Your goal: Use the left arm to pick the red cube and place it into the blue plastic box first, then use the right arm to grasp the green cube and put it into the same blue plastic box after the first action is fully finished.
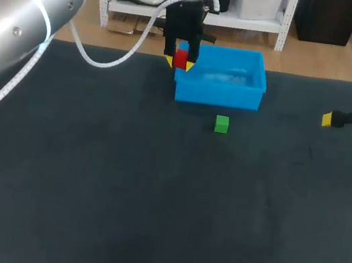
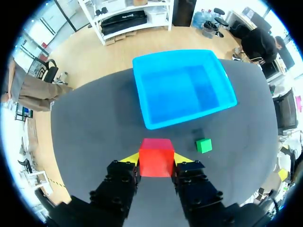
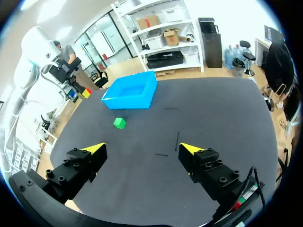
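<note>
- Count on the dark grey bench [image 1: 86, 177]: two cubes, one box, two of my hands.
- My left hand [image 1: 180, 64] [image 2: 157, 159] is clenched on the small red cube [image 1: 181, 58] [image 2: 156, 163]. One yellow fingertip presses each of two opposite faces.
- There is one red cube. It is held up off the bench, at the left end of the box in the head view. In the left wrist view it sits short of the box, not over the inside.
- There is one open-topped blue plastic box [image 1: 218, 93] [image 2: 189, 118] [image 3: 127, 101]. It stands at the far edge of the bench, rectangular and upright. Nothing shows inside it.
- There is one small green cube [image 1: 221, 124] [image 2: 204, 145] [image 3: 120, 123]. It rests on the bench just in front of the box's near wall, apart from it, and nothing touches it.
- My right hand [image 1: 345, 122] [image 3: 142, 148] is released, its two yellow-tipped fingers spread wide with nothing between them. It hangs over the right side of the bench, well apart from the box and both cubes.
</note>
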`<action>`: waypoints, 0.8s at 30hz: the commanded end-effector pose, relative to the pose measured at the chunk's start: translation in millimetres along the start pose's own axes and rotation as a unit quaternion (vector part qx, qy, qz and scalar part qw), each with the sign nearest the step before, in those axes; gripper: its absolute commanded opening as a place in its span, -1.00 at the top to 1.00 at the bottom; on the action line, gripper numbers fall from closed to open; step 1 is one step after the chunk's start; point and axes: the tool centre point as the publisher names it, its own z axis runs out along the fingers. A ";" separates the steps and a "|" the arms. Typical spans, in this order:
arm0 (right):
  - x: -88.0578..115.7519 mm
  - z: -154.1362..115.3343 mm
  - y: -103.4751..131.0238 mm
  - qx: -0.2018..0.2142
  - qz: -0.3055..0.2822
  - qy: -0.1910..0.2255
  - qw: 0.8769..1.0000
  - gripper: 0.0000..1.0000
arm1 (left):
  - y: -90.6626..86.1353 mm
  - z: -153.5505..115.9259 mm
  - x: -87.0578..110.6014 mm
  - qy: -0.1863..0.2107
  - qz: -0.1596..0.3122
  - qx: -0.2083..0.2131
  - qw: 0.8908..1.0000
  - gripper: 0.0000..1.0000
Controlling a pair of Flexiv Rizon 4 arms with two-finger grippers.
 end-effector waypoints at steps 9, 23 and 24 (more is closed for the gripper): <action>-0.2 0.0 0.1 0.001 0.000 0.001 1.000 -1.00 | -2.6 -10.6 -44.4 -0.013 0.011 -0.005 1.000 1.00; -0.2 0.0 0.1 0.001 0.000 0.001 1.000 -1.00 | -10.7 -15.2 -70.7 -0.029 0.036 -0.011 0.999 1.00; -0.2 0.0 0.1 0.001 0.000 0.001 1.000 -1.00 | -11.4 -15.8 -72.5 -0.030 0.037 -0.011 0.999 1.00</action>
